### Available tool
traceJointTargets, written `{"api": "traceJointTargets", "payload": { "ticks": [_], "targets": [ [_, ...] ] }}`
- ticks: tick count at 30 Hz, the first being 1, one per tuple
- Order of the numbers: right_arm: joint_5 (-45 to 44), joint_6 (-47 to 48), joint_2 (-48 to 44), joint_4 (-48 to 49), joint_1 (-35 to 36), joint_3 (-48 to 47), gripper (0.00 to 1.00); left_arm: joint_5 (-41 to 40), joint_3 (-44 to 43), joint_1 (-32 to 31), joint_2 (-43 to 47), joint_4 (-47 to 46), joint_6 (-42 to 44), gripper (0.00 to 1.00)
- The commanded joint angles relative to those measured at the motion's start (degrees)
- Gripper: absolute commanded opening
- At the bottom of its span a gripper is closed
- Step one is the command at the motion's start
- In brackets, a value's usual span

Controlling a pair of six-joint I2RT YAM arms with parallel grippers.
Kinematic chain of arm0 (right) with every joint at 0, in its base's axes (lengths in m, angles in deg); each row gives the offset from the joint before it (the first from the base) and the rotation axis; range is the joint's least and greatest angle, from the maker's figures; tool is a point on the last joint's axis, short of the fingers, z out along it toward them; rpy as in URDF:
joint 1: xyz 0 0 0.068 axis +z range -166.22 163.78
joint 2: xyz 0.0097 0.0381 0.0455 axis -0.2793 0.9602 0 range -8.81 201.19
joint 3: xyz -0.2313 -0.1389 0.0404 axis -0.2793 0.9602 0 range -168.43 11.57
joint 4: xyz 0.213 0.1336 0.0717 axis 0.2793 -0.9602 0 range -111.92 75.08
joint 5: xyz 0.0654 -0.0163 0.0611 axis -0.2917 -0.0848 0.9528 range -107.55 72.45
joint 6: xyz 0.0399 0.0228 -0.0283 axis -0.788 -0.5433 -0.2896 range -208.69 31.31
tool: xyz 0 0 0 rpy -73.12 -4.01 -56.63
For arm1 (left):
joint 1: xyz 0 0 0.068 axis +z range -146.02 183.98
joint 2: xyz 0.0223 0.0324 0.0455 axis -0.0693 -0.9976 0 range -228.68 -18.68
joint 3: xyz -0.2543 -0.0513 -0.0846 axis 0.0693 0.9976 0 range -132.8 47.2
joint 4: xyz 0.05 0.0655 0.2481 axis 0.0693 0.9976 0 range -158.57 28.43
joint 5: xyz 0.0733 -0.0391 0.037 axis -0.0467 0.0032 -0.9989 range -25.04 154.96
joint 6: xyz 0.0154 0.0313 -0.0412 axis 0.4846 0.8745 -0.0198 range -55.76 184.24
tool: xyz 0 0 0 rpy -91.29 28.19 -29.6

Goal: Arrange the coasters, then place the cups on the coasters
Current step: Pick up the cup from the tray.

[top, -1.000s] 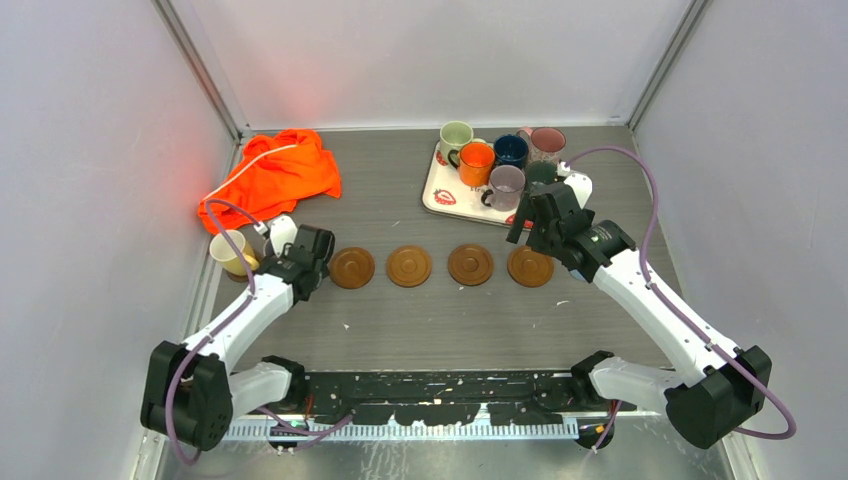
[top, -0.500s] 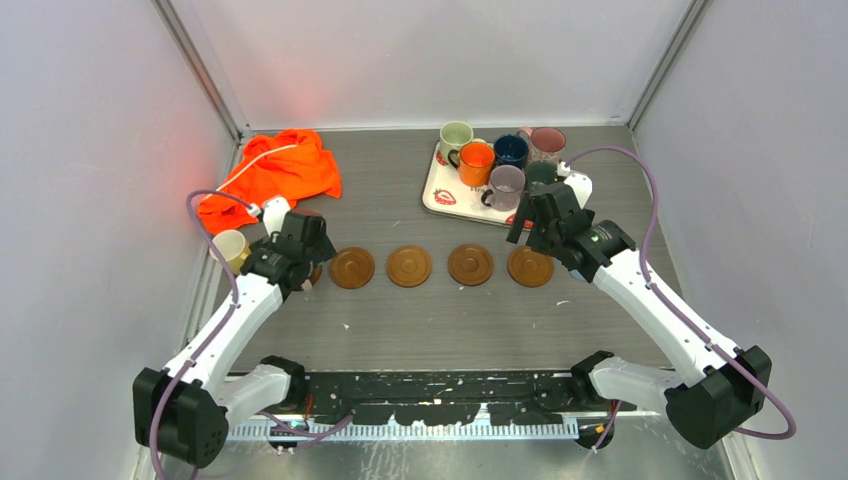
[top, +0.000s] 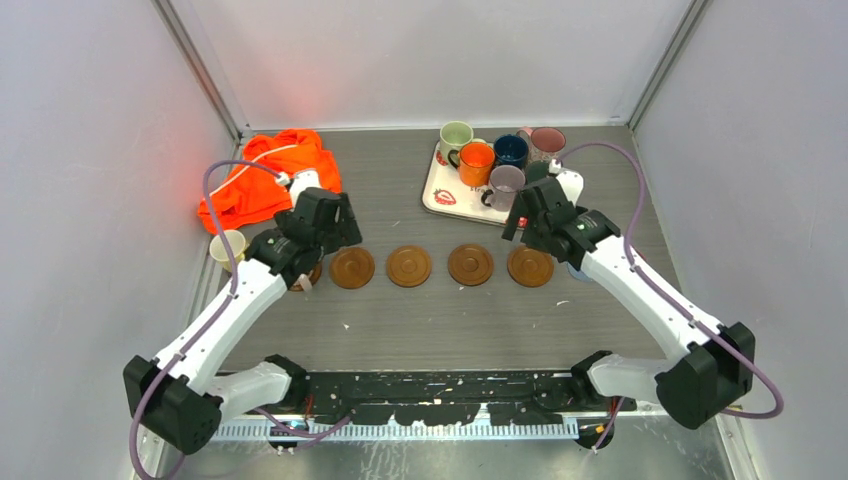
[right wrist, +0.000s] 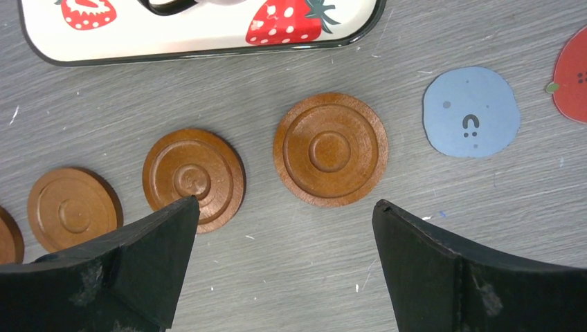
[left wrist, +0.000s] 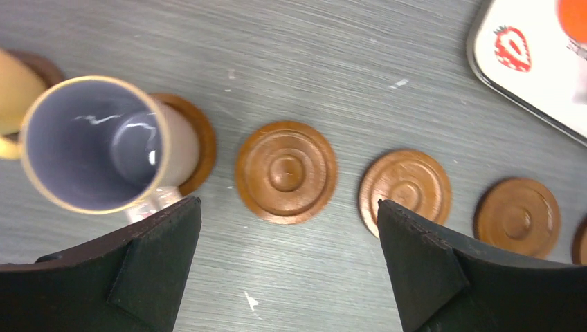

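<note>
**While four wooden coasters [top: 409,266] lie in a row, both grippers hang open above them**

Where the row ends on the left, a pale mug [left wrist: 104,145] stands on a fifth wooden coaster [left wrist: 201,142]. A cream cup [top: 228,248] sits just beyond it (on a darker coaster [left wrist: 41,66]). Past the right end lie a light-blue coaster [right wrist: 471,112] and a red coaster [right wrist: 573,72], both bare. Other mugs [top: 477,157] stand on the strawberry-print tray [top: 440,195] behind the row. The left gripper [left wrist: 285,203] hovers over the left coasters, jaws spread wide and empty. The right gripper [right wrist: 284,203] hangs likewise over the right end. An orange cloth [top: 270,175] lies crumpled at the back left.
</note>
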Motion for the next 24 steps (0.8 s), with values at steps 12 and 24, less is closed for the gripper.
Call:
{"api": "traceJointTargets", "payload": {
  "ticks": [12,24],
  "targets": [
    [-4.7,-5.3,19.5,5.3,0.2,-15.0,1.0,13.5,-8.2,-9.7,-2.9,2.8,6.6,1.0],
    [-8.2,-13.6,37.9,6.4,0.2,-27.8,0.94,15.8,-7.0,-9.8,2.3,5.2,12.3,1.0]
  ]
}}
